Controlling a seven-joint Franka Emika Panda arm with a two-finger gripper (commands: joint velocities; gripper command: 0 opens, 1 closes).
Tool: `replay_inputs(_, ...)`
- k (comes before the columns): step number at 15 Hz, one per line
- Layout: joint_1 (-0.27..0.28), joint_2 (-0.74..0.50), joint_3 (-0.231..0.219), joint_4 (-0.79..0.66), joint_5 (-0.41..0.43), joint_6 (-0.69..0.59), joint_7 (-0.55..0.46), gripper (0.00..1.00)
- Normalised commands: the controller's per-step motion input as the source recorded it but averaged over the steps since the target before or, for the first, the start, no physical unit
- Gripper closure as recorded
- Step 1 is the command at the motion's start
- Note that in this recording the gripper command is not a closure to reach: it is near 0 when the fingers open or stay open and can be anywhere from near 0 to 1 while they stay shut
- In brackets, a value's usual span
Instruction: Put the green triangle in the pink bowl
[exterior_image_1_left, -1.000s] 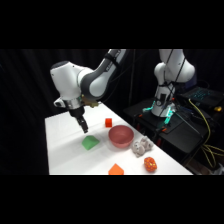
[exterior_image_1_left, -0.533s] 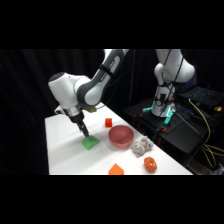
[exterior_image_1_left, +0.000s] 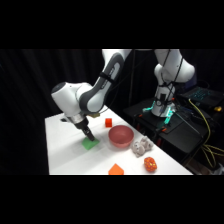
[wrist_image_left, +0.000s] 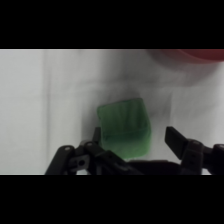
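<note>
Green triangle (wrist_image_left: 124, 127) on table, outside pink bowl (exterior_image_1_left: 121, 136)

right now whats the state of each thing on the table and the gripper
gripper: open, low over the table, one finger on each side of the green triangle
green triangle: lying on the table, not gripped yet
pink bowl: upright, nothing seen in it
small orange-red cube: resting on the table behind the bowl
orange block: resting at the table's near edge
grey-white lumpy object: resting beside the bowl
</note>
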Motion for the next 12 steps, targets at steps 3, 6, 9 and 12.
replay_inputs(3, -0.085, 0.08, 0.080, 0.13, 0.107, -0.12, -0.25, 0.00)
replay_inputs(6, -0.110, 0.13, 0.069, 0.20, 0.082, -0.13, -0.29, 0.00)
replay_inputs(9, -0.129, 0.15, 0.073, 0.25, 0.081, -0.15, -0.31, 0.00)
replay_inputs(12, -0.116, 0.16, 0.087, 0.28, 0.089, -0.18, -0.29, 0.00)
